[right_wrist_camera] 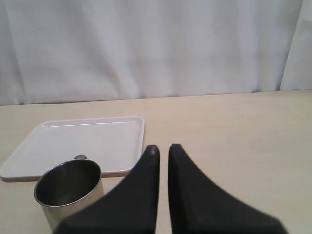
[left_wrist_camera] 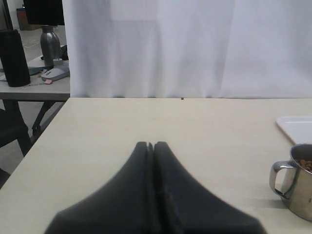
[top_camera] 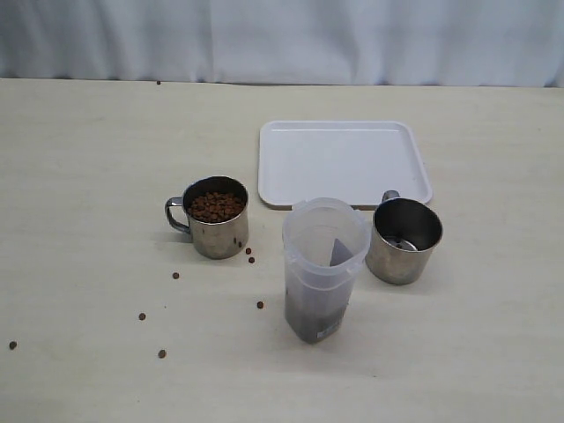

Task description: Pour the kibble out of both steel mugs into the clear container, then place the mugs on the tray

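On the left of the exterior view stands a steel mug (top_camera: 216,218) full of kibble (top_camera: 216,206); it also shows in the left wrist view (left_wrist_camera: 297,183). The other steel mug (top_camera: 404,240) (right_wrist_camera: 70,187) looks empty and stands to the right of the clear container (top_camera: 324,264), which shows no kibble, only a grey lower part. Behind them lies the white tray (top_camera: 344,163) (right_wrist_camera: 83,141) with nothing on it. Neither arm shows in the exterior view. My left gripper (left_wrist_camera: 150,145) is shut and holds nothing. My right gripper (right_wrist_camera: 161,148) is shut too, with only a thin slit between its fingers.
Loose pellets (top_camera: 175,275) lie scattered on the table left of the container and in front of it. A white curtain (top_camera: 282,40) hangs behind the table. Past the table's edge in the left wrist view stands another desk (left_wrist_camera: 29,90) with dark items on it.
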You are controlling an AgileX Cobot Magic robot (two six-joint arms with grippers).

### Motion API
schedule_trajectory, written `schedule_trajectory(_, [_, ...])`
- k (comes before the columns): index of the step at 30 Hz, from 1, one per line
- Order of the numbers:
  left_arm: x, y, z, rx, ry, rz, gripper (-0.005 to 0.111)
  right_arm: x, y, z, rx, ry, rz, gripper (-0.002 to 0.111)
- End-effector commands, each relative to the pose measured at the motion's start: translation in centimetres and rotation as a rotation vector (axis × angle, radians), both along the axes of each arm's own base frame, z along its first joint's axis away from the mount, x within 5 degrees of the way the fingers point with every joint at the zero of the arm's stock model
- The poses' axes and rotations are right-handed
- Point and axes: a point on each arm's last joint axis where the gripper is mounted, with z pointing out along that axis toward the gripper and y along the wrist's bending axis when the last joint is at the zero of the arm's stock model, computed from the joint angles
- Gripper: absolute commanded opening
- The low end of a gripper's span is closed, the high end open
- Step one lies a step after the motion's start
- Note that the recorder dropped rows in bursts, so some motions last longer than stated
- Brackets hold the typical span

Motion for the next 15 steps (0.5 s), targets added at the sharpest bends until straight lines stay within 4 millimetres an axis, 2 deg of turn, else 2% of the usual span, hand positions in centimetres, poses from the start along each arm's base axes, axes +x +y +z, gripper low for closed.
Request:
schedule_trajectory(1, [0.00, 0.00, 0.04, -0.004, -0.011, 0.001, 0.000, -0.02, -0.07, -0.23, -0.003, 0.012, -0.009, 0.005])
schedule_trajectory(15, [0.00, 0.00, 0.04, -0.004, -0.011, 0.001, 0.000, -0.02, -0.07, -0.24, -0.009, 0.013, -0.008, 0.005])
